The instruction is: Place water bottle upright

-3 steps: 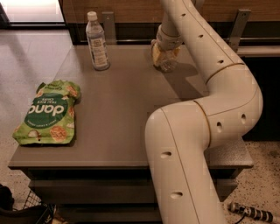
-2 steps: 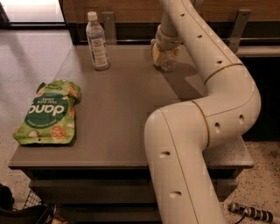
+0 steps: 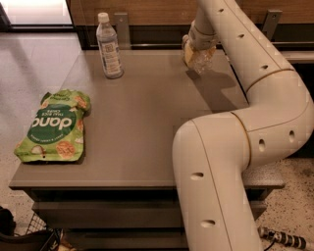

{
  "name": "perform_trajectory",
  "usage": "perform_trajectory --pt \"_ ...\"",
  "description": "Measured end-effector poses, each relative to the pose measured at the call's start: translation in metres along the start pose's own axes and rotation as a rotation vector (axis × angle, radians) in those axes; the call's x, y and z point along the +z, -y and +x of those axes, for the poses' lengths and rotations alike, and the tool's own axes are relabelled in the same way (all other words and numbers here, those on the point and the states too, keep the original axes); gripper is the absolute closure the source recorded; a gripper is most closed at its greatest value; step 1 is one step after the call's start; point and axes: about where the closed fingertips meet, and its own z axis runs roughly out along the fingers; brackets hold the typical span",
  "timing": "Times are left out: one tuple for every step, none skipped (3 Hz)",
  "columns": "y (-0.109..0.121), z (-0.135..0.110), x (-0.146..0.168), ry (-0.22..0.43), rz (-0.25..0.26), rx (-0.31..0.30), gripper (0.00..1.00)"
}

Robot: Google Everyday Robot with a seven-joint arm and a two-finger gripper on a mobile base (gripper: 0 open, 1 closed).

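Your gripper (image 3: 196, 55) hangs over the far edge of the grey-brown flat-topped table (image 3: 147, 147), at the end of the cream jointed arm (image 3: 255, 63). The small clear ribbed plastic water bottle (image 3: 203, 62) sits right at it, just above a dark shadow on the tabletop (it is clamped, not merely touched). A taller bluish clear bottle with a white printed label (image 3: 110, 49) stands upright at the far left. A green crinkled snack bag (image 3: 54, 127) lies flat near the left edge. A pale speckled floor (image 3: 29, 63) surrounds the table, and a brown wooden wall panel (image 3: 157, 12) runs behind.
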Motion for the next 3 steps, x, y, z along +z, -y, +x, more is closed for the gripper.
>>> perform_trajectory --pt "0.038 0.005 -0.034 0.059 0.065 0.019 1.0" --pt "0.062 0.014 -0.059 0.104 0.104 0.034 1.0" --pt "0.079 0.031 -0.091 0.187 0.128 0.041 1.0"
